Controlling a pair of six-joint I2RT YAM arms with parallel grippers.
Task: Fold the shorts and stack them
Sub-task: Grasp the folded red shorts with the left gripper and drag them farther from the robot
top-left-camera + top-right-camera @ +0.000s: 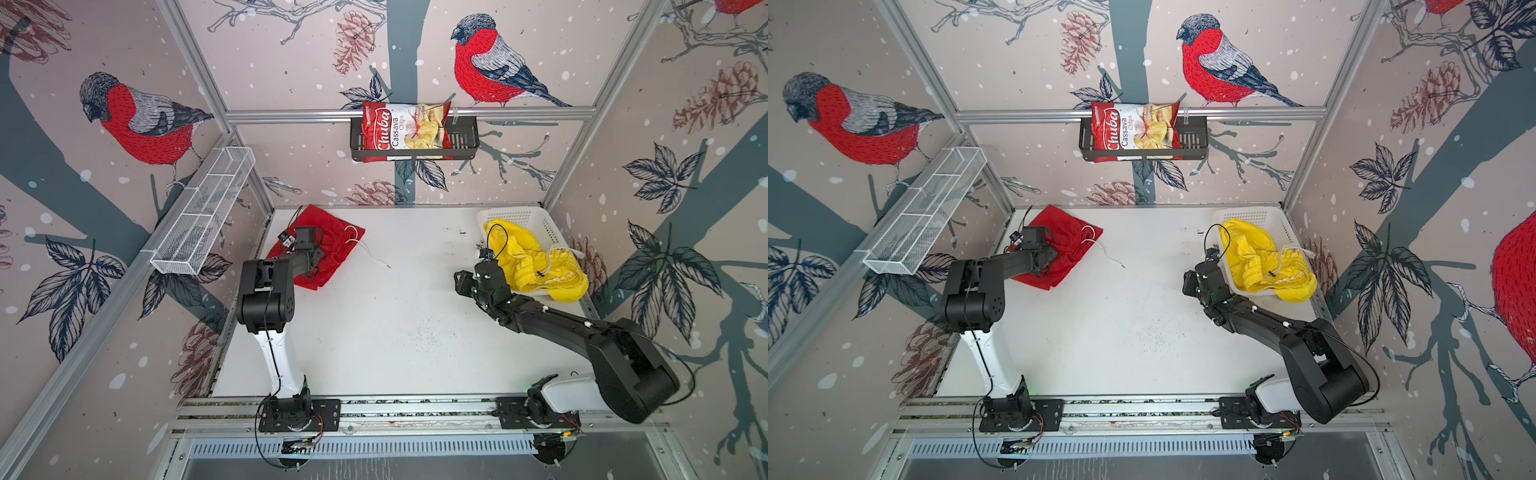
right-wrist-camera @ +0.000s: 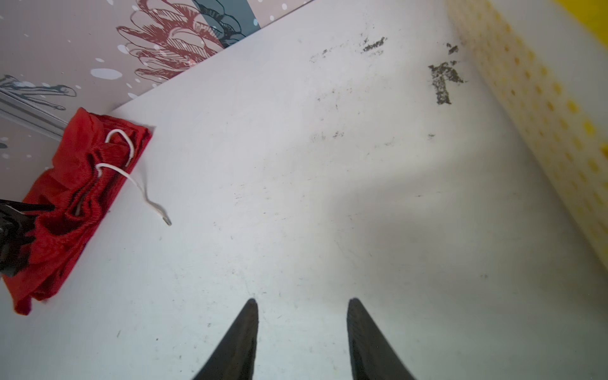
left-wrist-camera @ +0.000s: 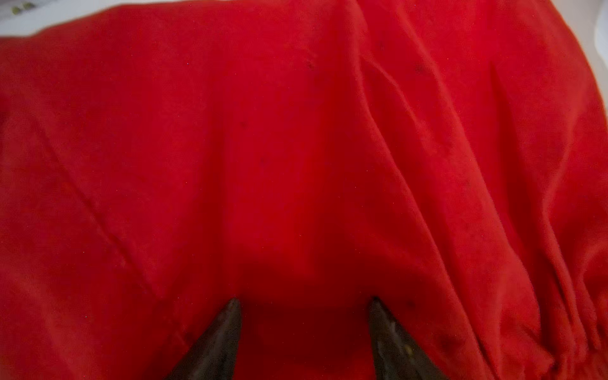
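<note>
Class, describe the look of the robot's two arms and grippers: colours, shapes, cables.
The left arm and right arm each have bulky black joint housings, one white lower link and thin black cables. The left gripper and right gripper each end in two dark, tapered, pointed fingers.

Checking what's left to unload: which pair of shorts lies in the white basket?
The yellow shorts, bunched in the white basket with part hanging over its rim. The red shorts lie on the table at the far left.

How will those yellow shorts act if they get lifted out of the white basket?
The yellow shorts look thin and crumpled, so probably floppy and light, sagging from any pinch point. Part drapes over the basket rim, so it may drag or catch there.
</note>
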